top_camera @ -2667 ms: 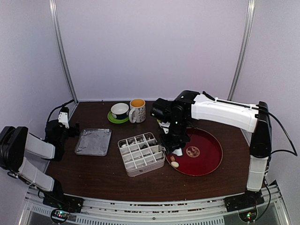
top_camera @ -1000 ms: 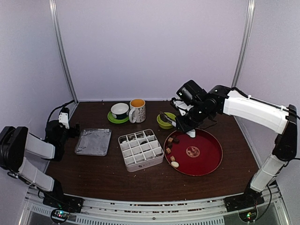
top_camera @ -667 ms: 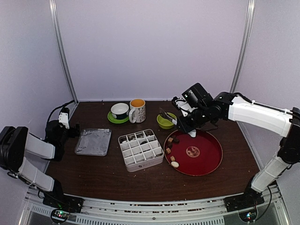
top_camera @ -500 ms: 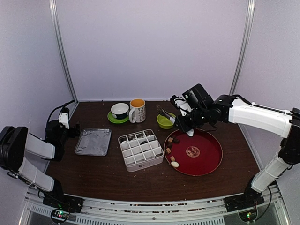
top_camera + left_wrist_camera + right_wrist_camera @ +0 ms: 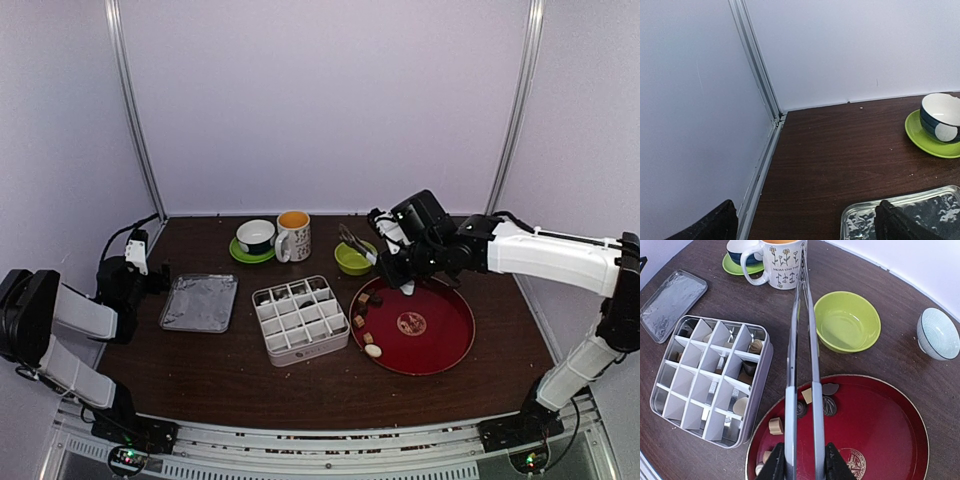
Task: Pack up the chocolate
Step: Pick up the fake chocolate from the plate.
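Several small chocolates [image 5: 366, 300] lie on the left part of the red tray [image 5: 440, 330]; in the right wrist view brown, dark and cream pieces [image 5: 775, 425] sit under the tongs. A few more rest in cells of the white divided box [image 5: 300, 320], one of them a cream piece [image 5: 740, 405]. My right gripper [image 5: 805, 467] is shut on the metal tongs [image 5: 802, 340], whose tips meet above the green bowl [image 5: 353, 258] with nothing seen between them. My left gripper [image 5: 807, 227] is open at the far left, beside the foil lid [image 5: 200, 302].
A flowered mug [image 5: 293, 235] and a blue cup [image 5: 256, 238] on a green saucer stand at the back. A small pale blue bowl [image 5: 938, 333] sits right of the green bowl [image 5: 847, 322]. The foil lid [image 5: 910, 220] lies by the left wall rail [image 5: 762, 165].
The right arm has lifted off the tray and box and drawn back to the right, carrying the tongs so their tips now hang over the green bowl. The left arm has not moved.
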Controlling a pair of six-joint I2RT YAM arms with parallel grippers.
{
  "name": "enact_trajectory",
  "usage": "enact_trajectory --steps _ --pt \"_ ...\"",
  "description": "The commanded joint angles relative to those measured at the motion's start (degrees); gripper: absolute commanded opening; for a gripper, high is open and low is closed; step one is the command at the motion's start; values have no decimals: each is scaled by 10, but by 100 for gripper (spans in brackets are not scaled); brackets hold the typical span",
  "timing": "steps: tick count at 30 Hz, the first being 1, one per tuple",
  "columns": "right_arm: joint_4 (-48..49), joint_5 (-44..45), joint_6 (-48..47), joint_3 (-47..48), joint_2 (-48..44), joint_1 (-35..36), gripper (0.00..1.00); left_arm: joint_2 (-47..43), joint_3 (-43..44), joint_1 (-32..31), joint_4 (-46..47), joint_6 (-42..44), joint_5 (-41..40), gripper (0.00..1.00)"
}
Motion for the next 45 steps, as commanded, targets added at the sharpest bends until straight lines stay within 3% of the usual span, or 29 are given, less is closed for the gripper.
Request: enact_trajectory --steps 1,12,19,29,45 --pt "27 36 30 -18 -33 -2 17 3 16 7 23 -6 6 98" --pt "28 34 69 -96 -84 -2 18 3 16 7 23 -6 6 98" --pt "-23 30 80 -111 -86 -2 20 3 16 6 23 -6 6 98" --pt "-56 0 69 -183 -138 -3 30 3 16 6 22 -6 6 98" --pt "-70 -53 56 -182 -82 -27 38 3 16 6 23 -6 6 98"
